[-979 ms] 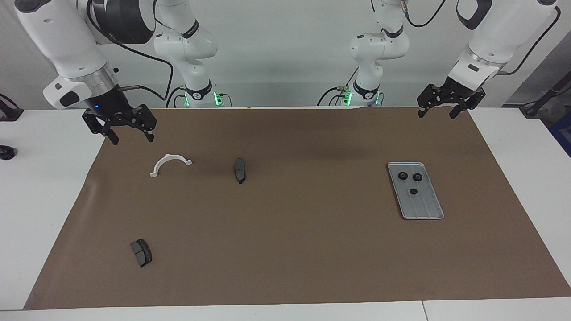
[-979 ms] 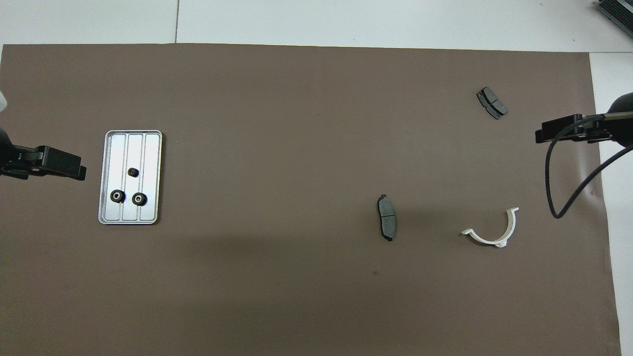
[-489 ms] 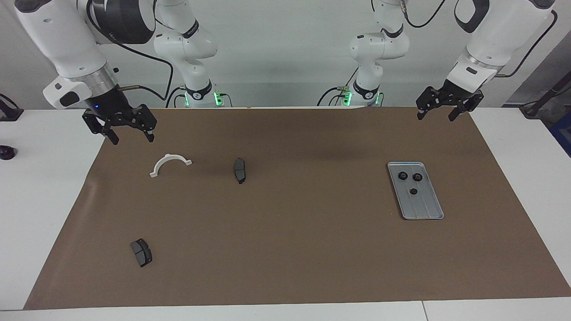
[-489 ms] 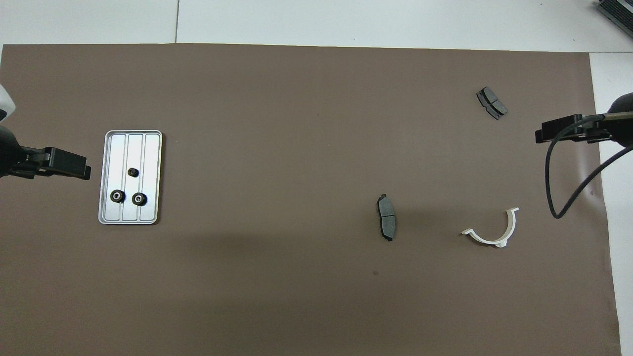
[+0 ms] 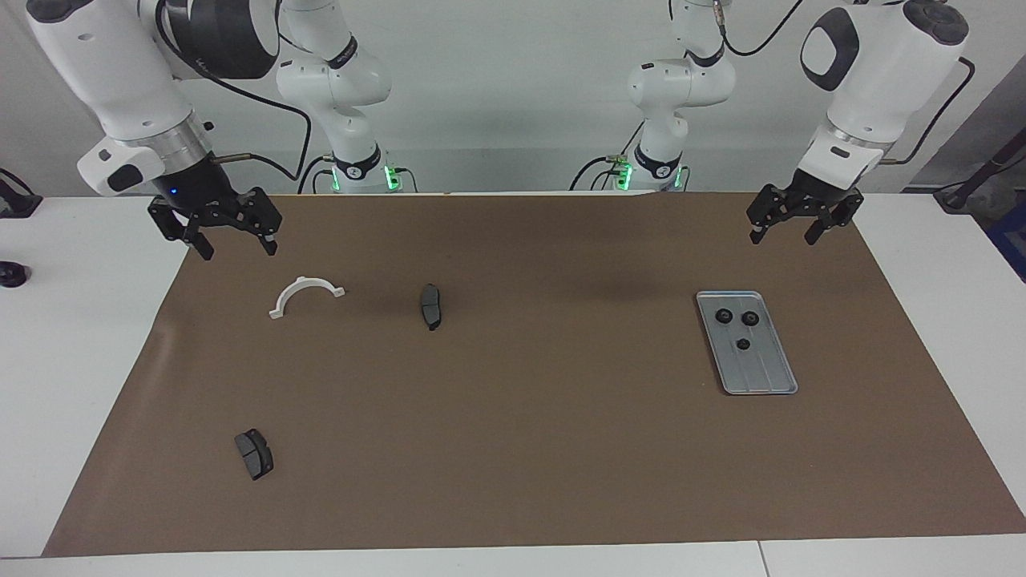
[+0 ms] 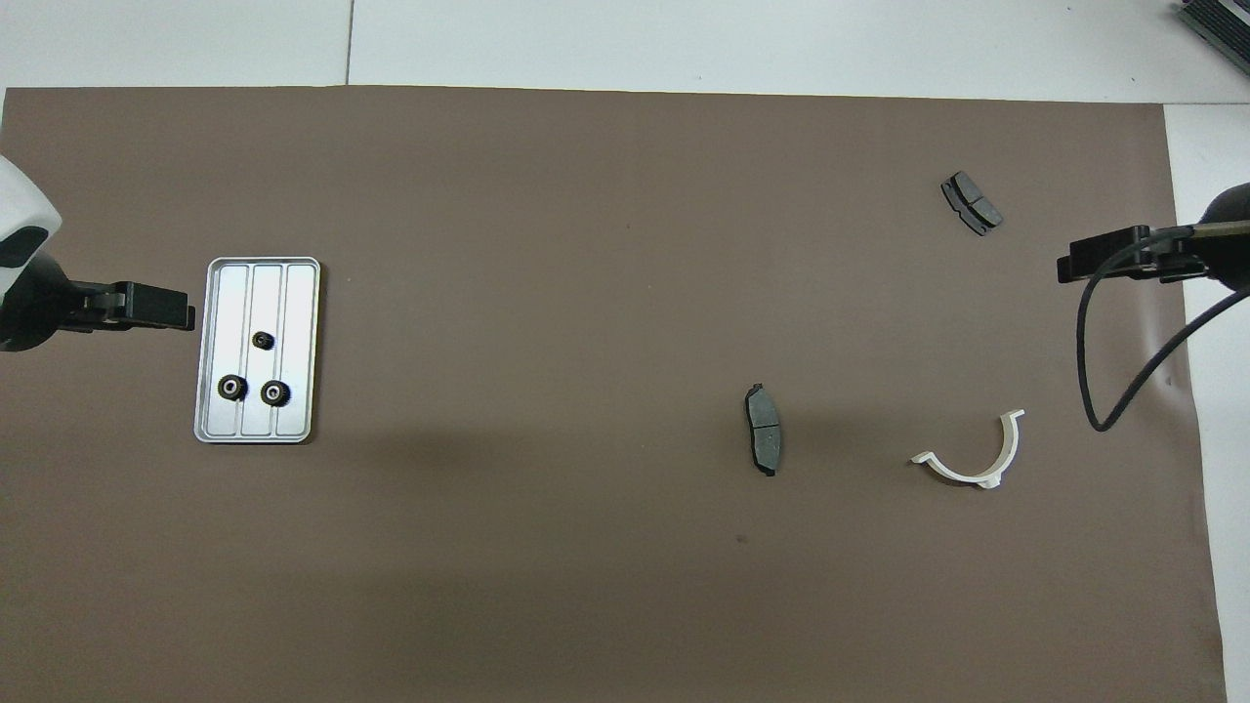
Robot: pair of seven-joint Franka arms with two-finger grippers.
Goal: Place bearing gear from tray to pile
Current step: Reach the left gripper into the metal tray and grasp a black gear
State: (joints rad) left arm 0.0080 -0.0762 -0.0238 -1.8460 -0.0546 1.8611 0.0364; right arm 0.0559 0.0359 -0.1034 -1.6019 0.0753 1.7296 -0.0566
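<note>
My left gripper hangs over the brown mat at the left arm's end of the tabletop, fingers spread, holding nothing. Compared with one second ago, it has dropped lower and shifted toward the tray; in the overhead view its tip now stands just beside the tray's rim, apart from it. Judgement: the approach phase has started; no bearing gear has been lifted yet.

My right gripper waits over the mat's edge at the right arm's end, fingers spread, empty, in the same place as in the earlier frames.

Layout, from nearest the robots outward:
1. White curved bracket and one dark brake pad, both toward the right arm's end.
2. The tray, flat on the mat. Three bearing gears rest in it: two larger ones side by side at the end nearer the robots, one smaller gear farther along.
3. A second brake pad, farthest from the robots.

None of these items has moved. No pile of gears is visible on the mat, so the drop location cannot be confirmed. Next requirement, as I judge it: centre the left gripper over one gear and descend.
</note>
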